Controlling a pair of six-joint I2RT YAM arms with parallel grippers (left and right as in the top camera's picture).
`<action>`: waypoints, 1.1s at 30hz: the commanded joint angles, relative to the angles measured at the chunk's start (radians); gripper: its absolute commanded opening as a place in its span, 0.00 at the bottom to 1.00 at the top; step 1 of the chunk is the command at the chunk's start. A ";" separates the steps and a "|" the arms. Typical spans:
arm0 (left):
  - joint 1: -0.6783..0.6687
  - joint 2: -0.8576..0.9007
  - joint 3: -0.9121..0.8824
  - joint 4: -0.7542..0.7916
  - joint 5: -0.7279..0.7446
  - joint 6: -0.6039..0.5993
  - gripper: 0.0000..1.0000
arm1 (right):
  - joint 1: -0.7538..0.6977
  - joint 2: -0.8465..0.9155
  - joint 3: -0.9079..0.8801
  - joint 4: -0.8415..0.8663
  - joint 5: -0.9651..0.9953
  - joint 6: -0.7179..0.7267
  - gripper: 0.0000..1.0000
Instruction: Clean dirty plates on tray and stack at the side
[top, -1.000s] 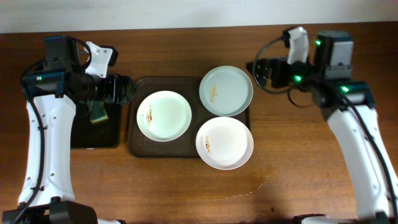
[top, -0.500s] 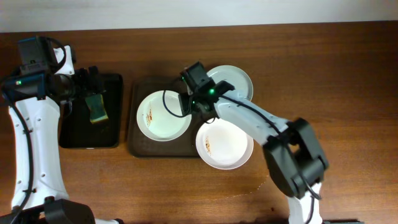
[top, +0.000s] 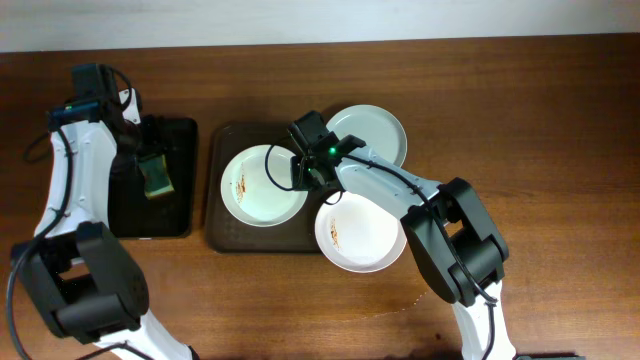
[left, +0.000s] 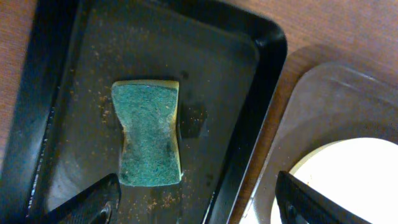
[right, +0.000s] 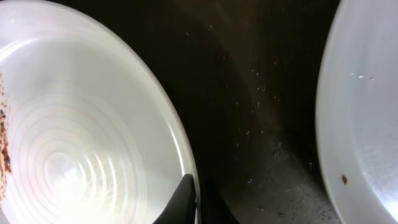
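Note:
Three white plates lie on the brown tray (top: 222, 238): a left plate (top: 255, 190) with a brown smear, a far right plate (top: 372, 132), and a front plate (top: 360, 235) overhanging the tray's front edge. My right gripper (top: 297, 172) reaches across the tray and is shut on the left plate's right rim; in the right wrist view the fingertips (right: 186, 198) pinch that rim from both sides, the left plate (right: 81, 124) filling the left. My left gripper (left: 199, 208) hangs open over the black tray (left: 273, 50), just short of a green sponge (left: 148, 134).
The sponge (top: 155, 177) lies inside the black tray (top: 180, 215) left of the brown tray. Another plate's edge (right: 367, 112) shows at the right of the right wrist view, with the dark, crumb-specked tray floor (right: 267, 124) between. Bare wood surrounds both trays.
My right arm swung from the right side across the tray and shut on the left plate's rim. The left arm drew back over the black tray, its jaws slightly narrower.

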 joint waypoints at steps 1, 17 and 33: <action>-0.025 0.094 0.016 0.036 -0.061 -0.040 0.74 | 0.001 0.029 0.008 -0.012 0.013 0.012 0.04; -0.025 0.264 0.013 0.073 -0.235 -0.154 0.39 | 0.001 0.029 0.008 -0.008 0.014 0.011 0.04; -0.030 0.068 0.164 -0.092 -0.091 -0.014 0.01 | 0.000 0.029 0.008 0.007 0.016 0.011 0.04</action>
